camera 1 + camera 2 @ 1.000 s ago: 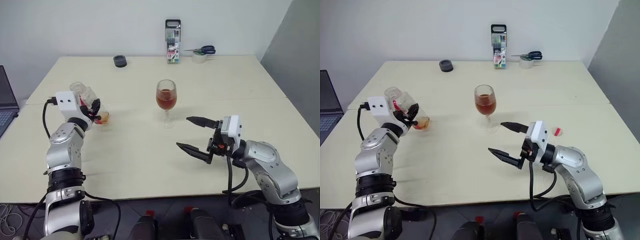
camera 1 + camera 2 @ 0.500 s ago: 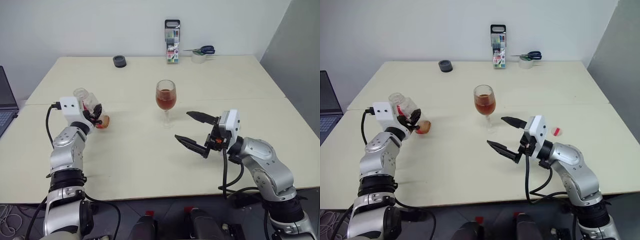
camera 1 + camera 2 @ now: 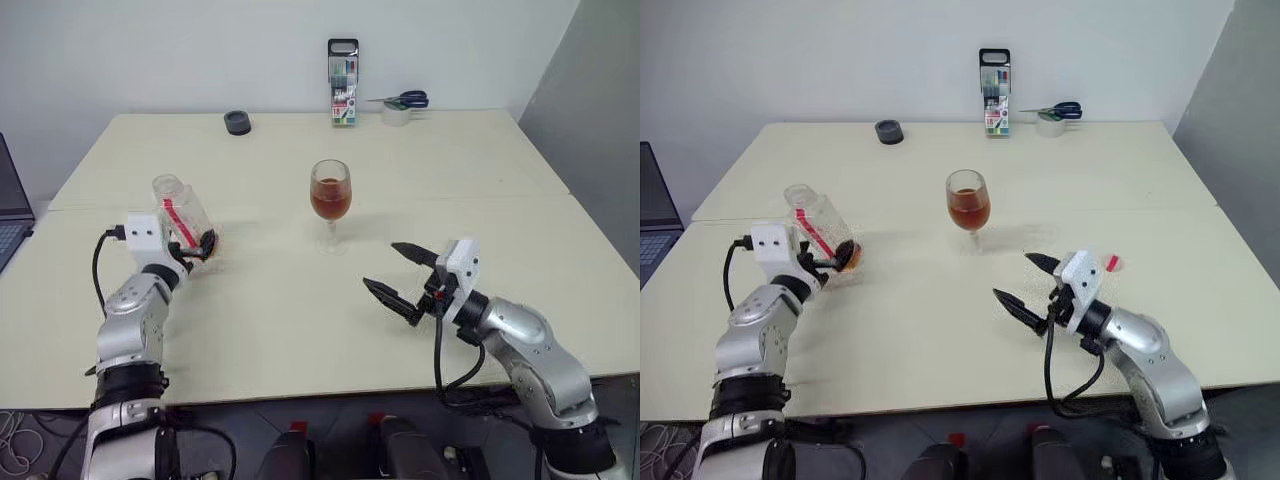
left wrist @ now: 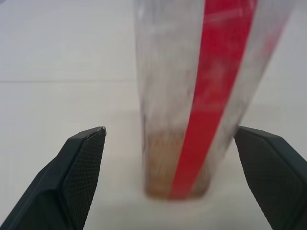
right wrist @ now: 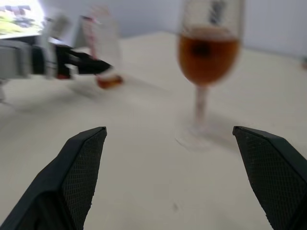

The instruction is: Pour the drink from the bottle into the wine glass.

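The bottle [image 3: 183, 212] stands on the pale surface [image 3: 300, 310] at the robot's left, uncapped, with a shallow layer of tea-coloured drink [image 4: 175, 179] at its base and a red label strip along its side. The left gripper [image 3: 205, 246] brackets the bottle's lower part, its fingers [image 4: 79, 158] spread apart with a gap on either side of the bottle. The wine glass [image 3: 331, 205] stands upright near the centre, its bowl about half full of the same liquid. The right gripper [image 3: 402, 276] hovers nearer the robot than the glass, fingers wide apart and empty. A marker case [image 3: 343, 68], scissors [image 3: 405, 99], a tape roll [image 3: 397, 114] and a dark round object [image 3: 237, 122] line the far edge.
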Controlling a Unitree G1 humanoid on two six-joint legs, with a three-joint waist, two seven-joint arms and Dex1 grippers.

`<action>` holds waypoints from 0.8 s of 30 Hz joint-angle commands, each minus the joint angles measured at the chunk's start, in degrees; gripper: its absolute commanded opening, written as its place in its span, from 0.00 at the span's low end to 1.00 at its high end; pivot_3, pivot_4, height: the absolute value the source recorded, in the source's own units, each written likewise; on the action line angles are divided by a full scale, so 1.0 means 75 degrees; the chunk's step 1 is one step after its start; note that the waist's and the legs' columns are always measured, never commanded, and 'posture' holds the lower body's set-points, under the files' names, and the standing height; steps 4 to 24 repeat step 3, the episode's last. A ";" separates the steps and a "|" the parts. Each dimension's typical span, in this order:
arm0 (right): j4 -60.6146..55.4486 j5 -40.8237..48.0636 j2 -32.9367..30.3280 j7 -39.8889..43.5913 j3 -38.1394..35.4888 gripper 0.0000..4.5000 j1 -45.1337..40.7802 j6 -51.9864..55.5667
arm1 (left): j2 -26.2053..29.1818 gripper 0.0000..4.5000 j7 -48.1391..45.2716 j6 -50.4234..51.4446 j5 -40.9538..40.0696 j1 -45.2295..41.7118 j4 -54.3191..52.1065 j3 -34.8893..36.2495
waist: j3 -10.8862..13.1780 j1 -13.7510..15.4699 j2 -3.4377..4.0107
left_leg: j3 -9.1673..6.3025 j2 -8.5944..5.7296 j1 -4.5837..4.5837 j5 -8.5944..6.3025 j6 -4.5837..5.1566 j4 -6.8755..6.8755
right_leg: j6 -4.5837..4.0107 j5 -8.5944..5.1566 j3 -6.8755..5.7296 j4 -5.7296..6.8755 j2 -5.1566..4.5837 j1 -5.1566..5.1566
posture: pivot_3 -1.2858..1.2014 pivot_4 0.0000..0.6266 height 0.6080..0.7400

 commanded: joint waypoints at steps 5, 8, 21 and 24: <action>-0.0418 -0.0603 0.0824 -0.2278 -0.0800 1.00 0.0546 0.1128 | -0.0115 1.00 0.0488 0.0840 -0.0214 0.1197 -0.2341 0.0259 | 0.0001 0.0006 0.0001 | 0.0001 -0.0001 0.0000 -0.0001 0.0000 -0.0001 | 0.0000 -0.0001 0.0006 0.0000 -0.0003 0.0001 | 0.52 0.24 1.00; -0.0418 -0.0603 0.0824 -0.2278 -0.0800 1.00 0.0546 0.1128 | -0.0115 1.00 0.0488 0.0840 -0.0214 0.1197 -0.2341 0.0259 | 0.0001 0.0006 0.0001 | 0.0001 -0.0001 0.0000 -0.0001 0.0000 -0.0001 | 0.0000 -0.0001 0.0006 0.0000 -0.0003 0.0001 | 0.52 0.24 1.00; -0.0418 -0.0603 0.0824 -0.2278 -0.0800 1.00 0.0546 0.1128 | -0.0115 1.00 0.0488 0.0840 -0.0214 0.1197 -0.2341 0.0259 | 0.0001 0.0006 0.0001 | 0.0001 -0.0001 0.0000 -0.0001 0.0000 -0.0001 | 0.0000 -0.0001 0.0006 0.0000 -0.0003 0.0001 | 0.52 0.24 1.00; -0.0418 -0.0603 0.0824 -0.2278 -0.0800 1.00 0.0546 0.1128 | -0.0115 1.00 0.0488 0.0840 -0.0214 0.1197 -0.2341 0.0259 | 0.0001 0.0006 0.0001 | 0.0001 -0.0001 0.0000 -0.0001 0.0000 -0.0001 | 0.0000 -0.0001 0.0006 0.0000 -0.0003 0.0001 | 0.52 0.24 1.00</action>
